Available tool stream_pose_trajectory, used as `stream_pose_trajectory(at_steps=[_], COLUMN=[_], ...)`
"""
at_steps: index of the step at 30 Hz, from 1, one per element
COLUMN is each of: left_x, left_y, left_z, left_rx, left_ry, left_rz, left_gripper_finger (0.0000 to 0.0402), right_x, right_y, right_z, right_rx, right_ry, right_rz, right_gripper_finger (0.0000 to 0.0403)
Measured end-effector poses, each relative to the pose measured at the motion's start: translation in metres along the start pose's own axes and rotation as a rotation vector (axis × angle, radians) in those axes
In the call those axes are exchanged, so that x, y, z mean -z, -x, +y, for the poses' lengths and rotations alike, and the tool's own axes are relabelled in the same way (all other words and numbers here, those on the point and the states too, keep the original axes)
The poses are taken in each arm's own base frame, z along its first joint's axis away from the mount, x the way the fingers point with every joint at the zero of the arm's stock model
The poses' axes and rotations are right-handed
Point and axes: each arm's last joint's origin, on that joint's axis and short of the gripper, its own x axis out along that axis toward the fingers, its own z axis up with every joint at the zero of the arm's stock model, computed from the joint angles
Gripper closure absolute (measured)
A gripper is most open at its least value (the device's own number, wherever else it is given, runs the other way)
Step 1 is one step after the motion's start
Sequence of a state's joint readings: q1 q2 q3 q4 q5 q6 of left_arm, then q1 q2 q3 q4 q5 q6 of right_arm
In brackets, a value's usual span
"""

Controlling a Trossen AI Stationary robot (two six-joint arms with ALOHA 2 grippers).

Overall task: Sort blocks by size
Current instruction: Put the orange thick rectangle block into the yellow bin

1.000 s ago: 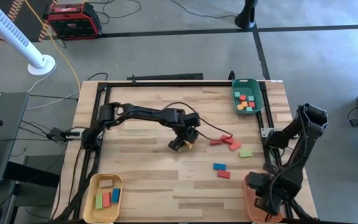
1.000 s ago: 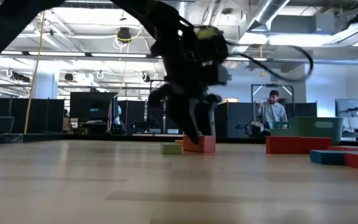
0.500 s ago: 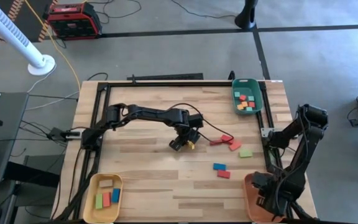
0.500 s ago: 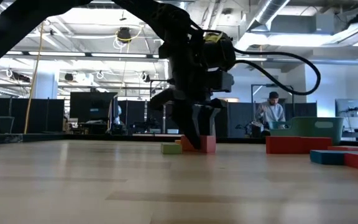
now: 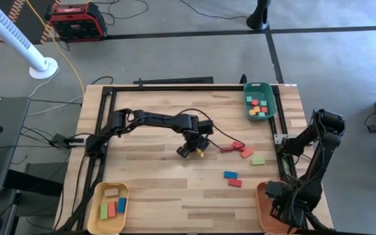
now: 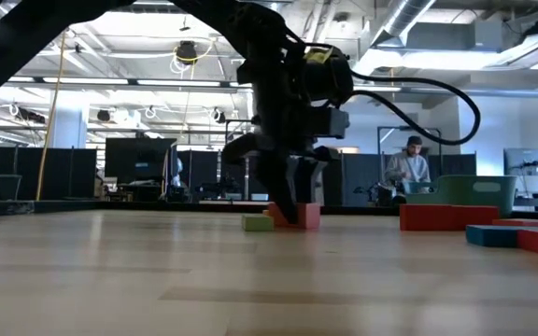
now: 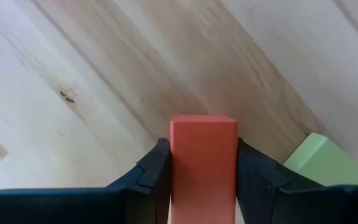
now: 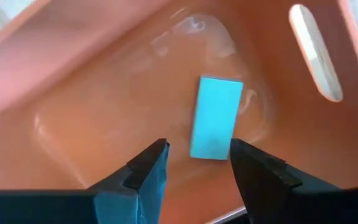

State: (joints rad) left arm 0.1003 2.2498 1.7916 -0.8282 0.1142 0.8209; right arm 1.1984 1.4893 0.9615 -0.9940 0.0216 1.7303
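My left gripper point(image 5: 191, 151) stands at the table's middle, shut on a red block point(image 7: 202, 162), which also shows in the low view point(image 6: 310, 217). A light green block point(image 7: 319, 160) lies on the wood right beside it. My right gripper point(image 8: 197, 168) hangs open over the orange tray point(image 5: 266, 212) at the near right corner. A teal block point(image 8: 216, 126) lies flat on that tray's floor below the fingers, apart from them. My left gripper pinches the red block's two long sides point(image 7: 179, 180) between its two fingers. The fingers come steeply from above, with the block's length running out between them. In the low view the block's underside point(image 6: 312, 227) seems to sit on the table.
Loose blocks lie right of the middle: three red point(image 5: 232, 147) point(image 5: 235, 183), one orange-red point(image 5: 247, 153), one green point(image 5: 258, 160), one blue point(image 5: 230, 174). A green tray point(image 5: 261, 101) with small blocks stands far right, a yellow tray point(image 5: 109, 207) with blocks near left.
My left gripper has tipped steeper over the red block and shut on it; the block has stayed on the table beside the green one. My right gripper has sunk a little over the orange tray.
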Motion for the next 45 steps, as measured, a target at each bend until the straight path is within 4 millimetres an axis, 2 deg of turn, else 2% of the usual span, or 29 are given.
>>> stream_pose_trajectory(at_steps=[7, 13, 20, 26, 33, 40, 45], left_x=[-0.003, -0.006, -0.008, -0.013, -0.022, -0.033, -0.042], left_y=[0.013, 0.04, 0.083, 0.125, 0.166, 0.189, 0.195], left_z=[-0.006, -0.013, -0.032, -0.06, -0.102, -0.148, -0.178], left_rx=[-0.018, -0.036, -0.045, -0.056, -0.082, -0.128, -0.146], left_ry=[-0.003, 0.026, 0.08, 0.149, 0.217, 0.259, 0.277], left_rz=[0.035, 0.054, 0.098, 0.122, 0.133, 0.167, 0.18], left_gripper_finger=[0.0278, 0.0278, 0.0278, 0.0278, 0.0278, 0.0278, 0.0278], right_x=[-0.003, -0.011, -0.03, -0.059, -0.096, -0.13, -0.154], right_y=[0.016, 0.031, 0.032, 0.033, 0.034, 0.034, 0.034], right_z=[-0.008, -0.015, -0.021, -0.023, -0.029, -0.032, -0.033], right_rx=[-0.003, -0.008, 0.074, 0.141, 0.242, 0.26, 0.244], right_ry=[-0.006, -0.012, 0.049, 0.155, 0.288, 0.39, 0.456], right_rz=[-0.028, -0.156, -0.249, -0.36, -0.396, -0.41, -0.437], right_gripper_finger=[0.0195, 0.0194, 0.0194, 0.0194, 0.0194, 0.0194, 0.0194])
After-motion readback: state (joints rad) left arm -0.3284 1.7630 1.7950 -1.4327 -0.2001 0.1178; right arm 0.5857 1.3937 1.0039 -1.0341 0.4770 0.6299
